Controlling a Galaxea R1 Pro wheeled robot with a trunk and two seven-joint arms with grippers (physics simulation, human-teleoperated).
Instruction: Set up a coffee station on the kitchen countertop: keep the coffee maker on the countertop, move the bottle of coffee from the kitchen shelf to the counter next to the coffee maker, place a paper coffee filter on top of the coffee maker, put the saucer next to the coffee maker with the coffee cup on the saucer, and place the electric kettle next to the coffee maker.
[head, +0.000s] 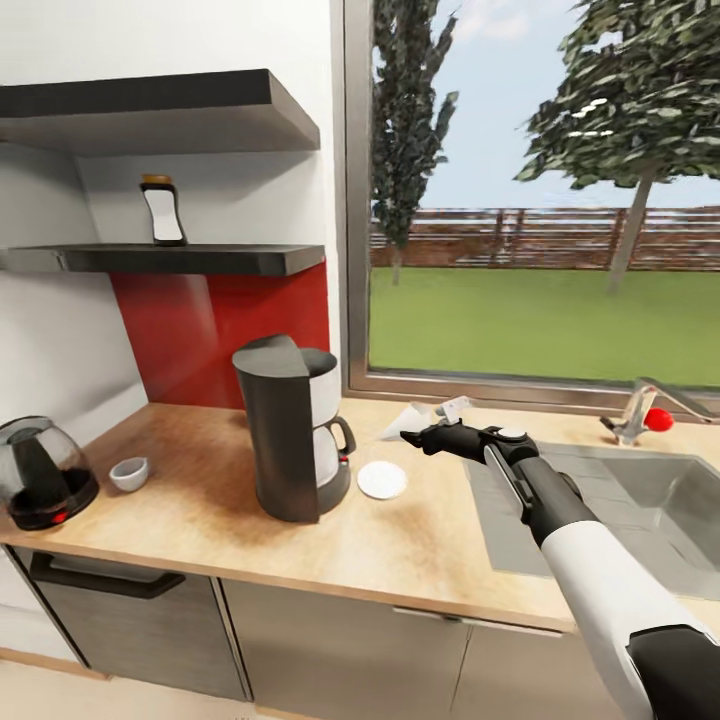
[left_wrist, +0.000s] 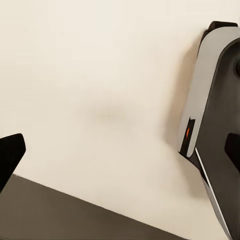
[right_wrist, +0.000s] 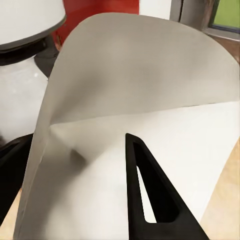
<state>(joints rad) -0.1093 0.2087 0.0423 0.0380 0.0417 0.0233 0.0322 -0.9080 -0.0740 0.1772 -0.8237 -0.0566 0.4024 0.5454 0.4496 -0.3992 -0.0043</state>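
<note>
Right gripper (head: 412, 436) reaches out over the kitchen countertop (head: 220, 515) with the paper coffee filter (head: 410, 418) pinched between its black fingers; the right wrist view has one finger (right_wrist: 150, 200) lying across the off-white cone (right_wrist: 145, 100), so the jaws are closed on the paper. Just below and to the left of the gripper lies a small white saucer (head: 382, 480), flat on the light wood-grain slab. Further left of it stands the coffee maker (head: 290, 428), a tall dark column with a slanted top and a glass jug in its front. Well beyond that, toward the wall end of the counter, sit the little white coffee cup (head: 129, 473) and, at the very edge, the dark glass electric kettle (head: 42, 472) with its red button. Above them, the bottle of coffee (head: 163, 210) stands upright on the lower kitchen shelf (head: 170, 260), over a red backsplash (head: 210, 335). To the right of the gripper a steel sink (head: 640, 510) is sunk into the counter, with a tap (head: 640, 410) behind it. A wide window (head: 540, 190) behind shows lawn, trees and a fence.

Left gripper: the left wrist view shows two dark fingertips (left_wrist: 10, 155) over a pale floor, one at each side edge; its jaws are parted.
</note>
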